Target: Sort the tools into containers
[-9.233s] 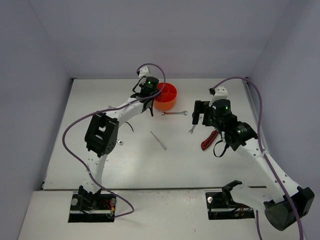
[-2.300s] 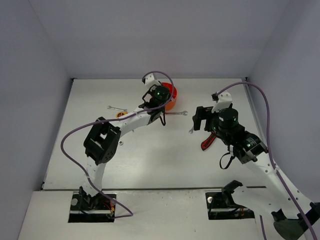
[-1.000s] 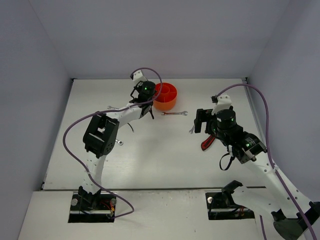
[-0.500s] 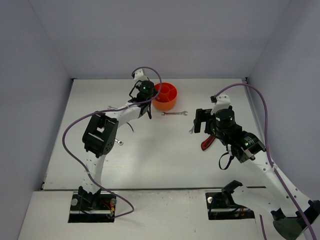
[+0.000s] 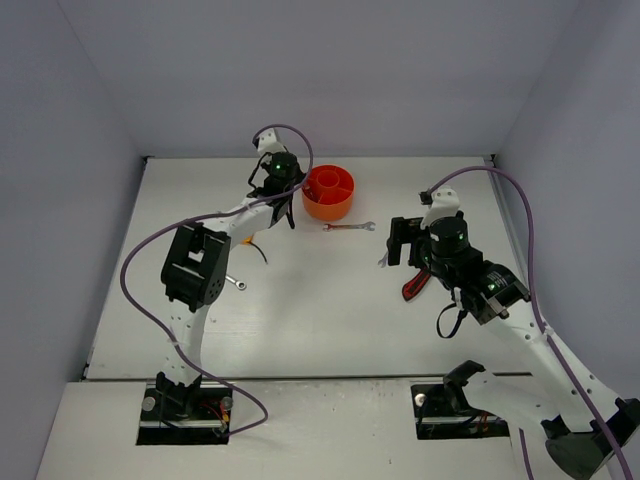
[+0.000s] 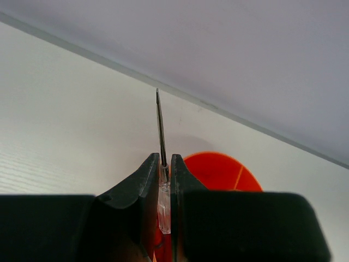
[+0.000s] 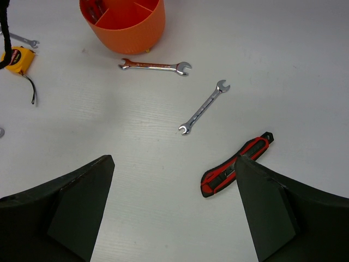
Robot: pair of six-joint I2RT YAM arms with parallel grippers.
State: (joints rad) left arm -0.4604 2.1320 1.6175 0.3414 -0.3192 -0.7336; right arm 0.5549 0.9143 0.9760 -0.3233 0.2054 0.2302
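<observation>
A thin screwdriver [image 6: 161,136] sits clamped in the left gripper [image 6: 162,164], shaft pointing outward, near the orange tub [image 6: 221,170]. The right gripper [image 7: 173,164] hangs wide open and holds nothing, above two wrenches [image 7: 155,66] [image 7: 204,107] and the utility knife [image 7: 236,165] on the tabletop [image 7: 305,82].

My left arm [image 5: 225,225] stretches toward 12 o'clock, the left gripper [image 6: 164,159] pinched tight on a screwdriver [image 6: 161,128]. My right gripper [image 7: 173,164] hangs spread wide, aimed toward 10 o'clock.
</observation>
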